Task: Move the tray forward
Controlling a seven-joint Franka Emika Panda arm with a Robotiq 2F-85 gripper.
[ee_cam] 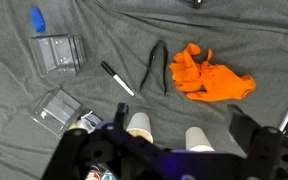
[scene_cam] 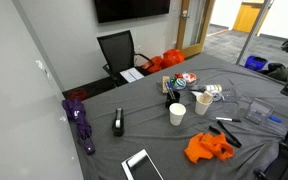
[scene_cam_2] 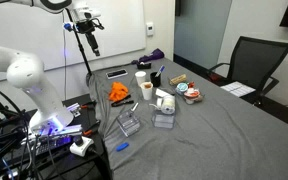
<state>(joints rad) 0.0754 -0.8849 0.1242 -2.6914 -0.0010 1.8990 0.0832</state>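
Small see-through whitish tray [ee_cam: 59,108] lying skewed in wrist view on grey-clothed office table [ee_cam: 234,40]. Gripper [scene_cam_2: 93,45] raised at far left, fingers spread, empty.

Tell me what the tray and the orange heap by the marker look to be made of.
The tray looks like thin clear plastic with a glossy finish: the grey cloth shows through it and its rims catch light. The orange heap is soft and matte, crumpled into folds, likely fabric or rubbery gloves; the pictures leave open which.
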